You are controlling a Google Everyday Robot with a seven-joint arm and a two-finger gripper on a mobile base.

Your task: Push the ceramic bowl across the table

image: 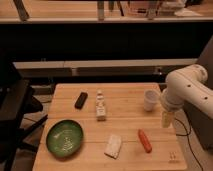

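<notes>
The ceramic bowl (64,138) is wide, shallow and glossy green with pale speckles inside. It sits at the front left of the light wooden table (127,127). My gripper (166,120) hangs from the white arm (187,90) over the table's right edge, just right of the white cup (150,99) and far to the right of the bowl. It touches nothing that I can see.
A black flat object (81,100) lies at the back left. A small white bottle (101,106) stands mid-table. A white packet (113,145) and an orange carrot-like item (144,141) lie at the front. Dark furniture (15,110) stands left of the table.
</notes>
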